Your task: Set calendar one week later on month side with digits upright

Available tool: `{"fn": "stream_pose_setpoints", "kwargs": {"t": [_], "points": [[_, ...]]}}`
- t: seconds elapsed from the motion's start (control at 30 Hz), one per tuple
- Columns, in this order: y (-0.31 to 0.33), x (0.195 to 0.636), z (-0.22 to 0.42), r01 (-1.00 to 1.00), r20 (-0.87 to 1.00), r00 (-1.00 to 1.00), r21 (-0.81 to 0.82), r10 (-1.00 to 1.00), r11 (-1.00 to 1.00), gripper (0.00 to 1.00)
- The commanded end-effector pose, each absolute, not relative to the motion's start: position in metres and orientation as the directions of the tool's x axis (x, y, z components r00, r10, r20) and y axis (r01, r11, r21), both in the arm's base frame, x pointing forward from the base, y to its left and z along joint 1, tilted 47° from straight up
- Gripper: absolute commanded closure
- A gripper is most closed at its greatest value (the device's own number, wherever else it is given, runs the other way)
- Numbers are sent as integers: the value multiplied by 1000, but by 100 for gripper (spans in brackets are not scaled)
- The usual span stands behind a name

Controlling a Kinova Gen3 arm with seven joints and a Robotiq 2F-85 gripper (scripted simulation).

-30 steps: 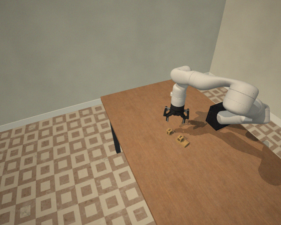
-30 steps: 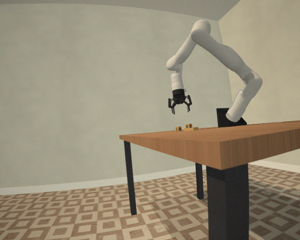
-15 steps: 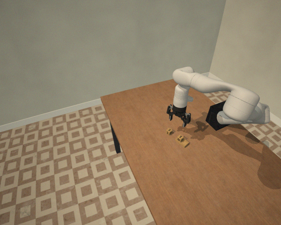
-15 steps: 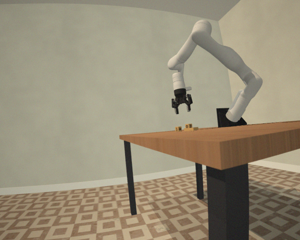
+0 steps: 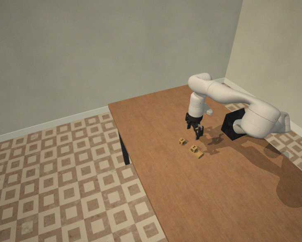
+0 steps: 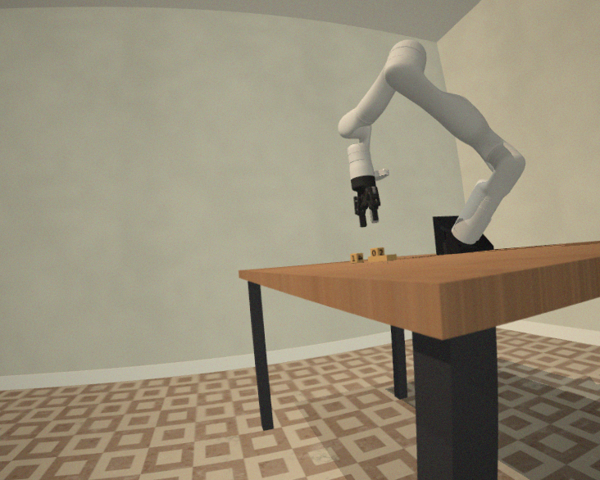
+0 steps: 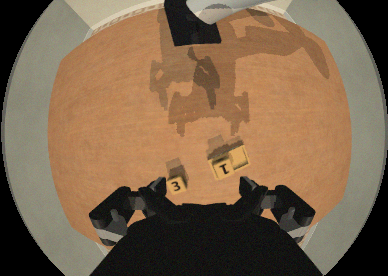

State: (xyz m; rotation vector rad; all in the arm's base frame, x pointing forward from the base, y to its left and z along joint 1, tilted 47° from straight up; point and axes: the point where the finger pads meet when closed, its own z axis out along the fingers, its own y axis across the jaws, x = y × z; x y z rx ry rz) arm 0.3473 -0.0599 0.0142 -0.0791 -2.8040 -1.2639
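A small tan tray (image 5: 199, 155) (image 6: 390, 256) (image 7: 239, 155) lies flat on the wooden table (image 5: 198, 197) (image 6: 445, 294). One number cube (image 5: 193, 149) (image 6: 377, 252) (image 7: 222, 167) stands in the tray's left end, with a 1 on its top face in the wrist view. A second cube (image 5: 182, 141) (image 6: 356, 257) (image 7: 176, 185) lies loose on the table just left of the tray, with a 3 on top in the wrist view. My gripper (image 5: 199, 134) (image 6: 367, 220) (image 7: 203, 185) is open and empty. It hangs well above the table, over the two cubes and slightly behind them.
The arm's black base block (image 5: 233, 124) (image 6: 447, 234) (image 7: 186, 19) stands on the table to the right of the tray. The table's left edge runs well to the left of the loose cube in the top view, with tiled floor below.
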Motion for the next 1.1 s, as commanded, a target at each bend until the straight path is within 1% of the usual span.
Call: {"fn": "stream_pose_setpoints", "kwargs": {"t": [0.0,0.1,0.17,0.27,0.63,0.73,1.07], "points": [[-56,347,17,142,136,-989,737,61,661,0],[-54,346,19,250,215,-967,717,135,651,0],[-54,346,19,250,215,-967,717,135,651,0],[-52,346,21,352,289,-935,690,205,633,0],[-45,346,30,652,501,-758,550,417,523,0],[-45,346,30,673,516,-739,536,433,511,0],[-40,346,36,830,623,-558,400,548,390,0]]}}
